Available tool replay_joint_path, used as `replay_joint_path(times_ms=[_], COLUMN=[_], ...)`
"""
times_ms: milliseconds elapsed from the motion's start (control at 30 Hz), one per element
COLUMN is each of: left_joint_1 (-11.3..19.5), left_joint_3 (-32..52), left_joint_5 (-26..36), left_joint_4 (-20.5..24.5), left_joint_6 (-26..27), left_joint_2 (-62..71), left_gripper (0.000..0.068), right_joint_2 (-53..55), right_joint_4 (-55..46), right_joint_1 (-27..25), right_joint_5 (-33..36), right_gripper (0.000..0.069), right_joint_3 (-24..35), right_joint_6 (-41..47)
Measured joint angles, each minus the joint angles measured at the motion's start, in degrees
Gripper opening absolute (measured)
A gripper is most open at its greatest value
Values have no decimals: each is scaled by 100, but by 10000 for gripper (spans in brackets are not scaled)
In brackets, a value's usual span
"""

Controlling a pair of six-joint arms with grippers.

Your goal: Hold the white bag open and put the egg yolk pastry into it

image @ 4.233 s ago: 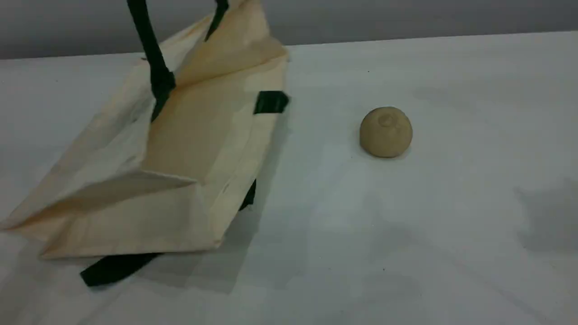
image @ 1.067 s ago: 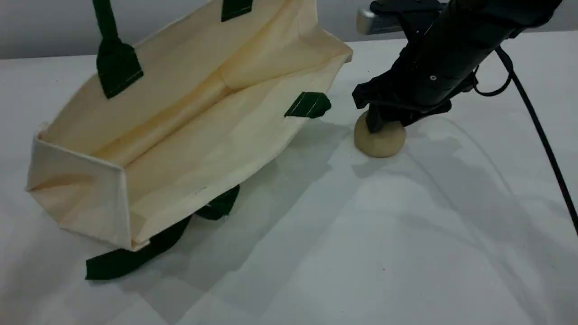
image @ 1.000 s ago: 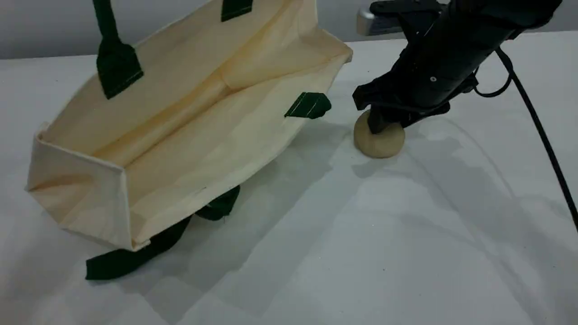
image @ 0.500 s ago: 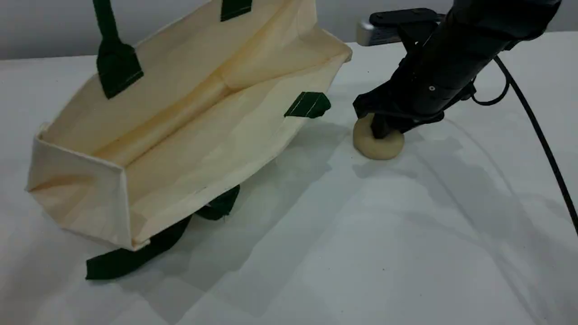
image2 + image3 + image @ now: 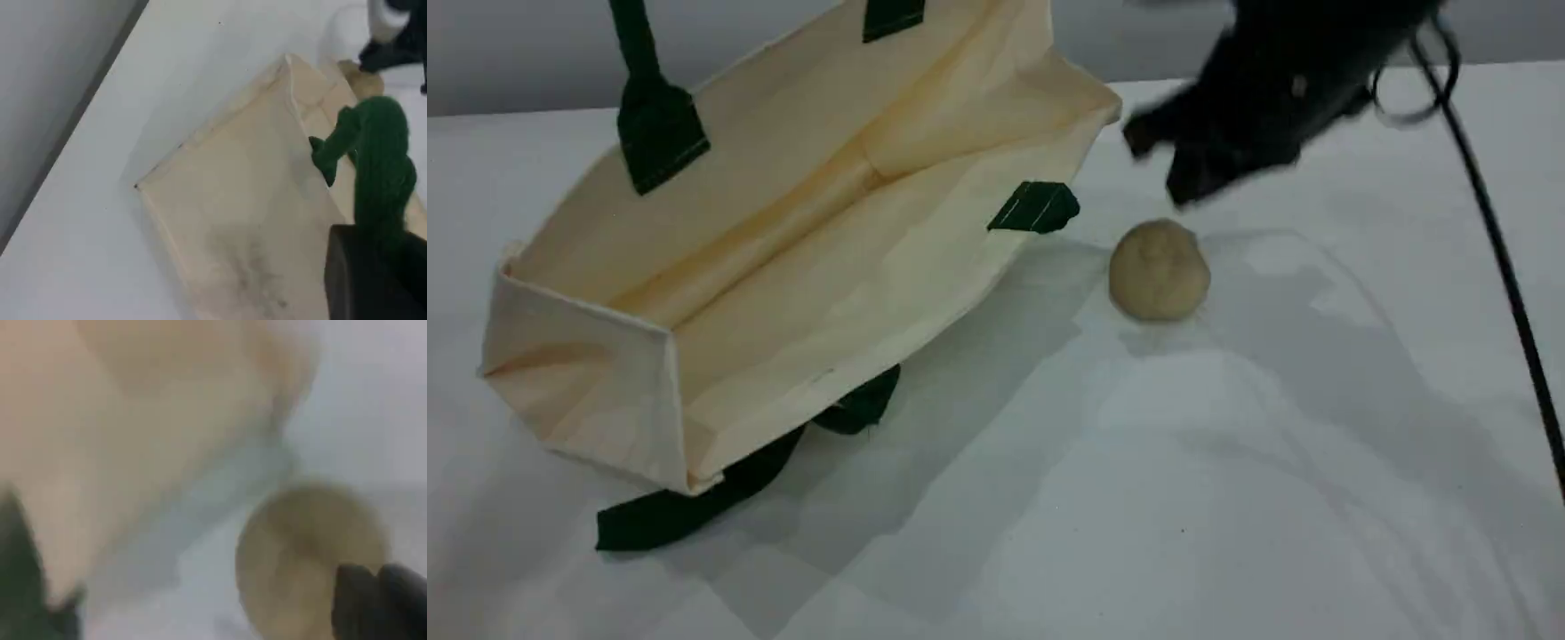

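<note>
We have the left gripper [image 5: 373,273] clamped on the bag's far strap [image 5: 654,124], which runs up out of the scene view. That explains the pose of the bag [image 5: 800,258]: tipped on its side, upper wall raised, mouth gaping toward the pastry [image 5: 1159,269]. One held strap makes the opening, and the table [image 5: 1227,498] holds the lower wall down. The other strap [image 5: 694,507] is pinned under the bag, doing nothing.

Right gripper [image 5: 1200,173] hangs above and just behind the pastry, motion-blurred and clear of it. Its fingers are together (the wrist view shows two tips side by side, with the pastry beyond them, not between them). We read that as clenched on nothing.

The pastry sits on the table just beside the bag's mouth, near where the lower strap is sewn on. As far as we can tell it isn't touching the bag.

Contents: the bag's inside is bare fabric with a fold line down the middle, and we see nothing in it. Pastry not yet in.

Our judgement: the grasp needs the jaws apart and straddling the ball. It's round, so a one-sided nudge will likely roll it. After that it's a short carry to the mouth.
</note>
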Motion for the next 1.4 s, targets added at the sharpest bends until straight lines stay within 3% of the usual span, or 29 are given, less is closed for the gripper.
replay_joint_path(times_ms=[300,433,567,733,833,1400], left_joint_1=[0,0,0,0,0,0], left_joint_3=[0,0,0,0,0,0], left_joint_5=[0,0,0,0,0,0], left_joint_4=[0,-6,-17,-17,-17,-19], left_joint_6=[0,0,-41,-41,-41,-46], left_joint_2=[0,0,0,0,0,0], left_gripper=[92,92,92,92,92,92], right_joint_2=[-408,-408,-380,-204,-75,716], right_joint_4=[-110,-86,-81,10,50,691], right_joint_1=[-6,-6,-6,0,0,4], right_joint_5=[148,141,148,66,28,-248], right_gripper=[13,62,229,491,578,590], right_joint_3=[-6,-13,-13,-13,-25,-79], right_joint_6=[-26,-26,-26,-26,-26,-19])
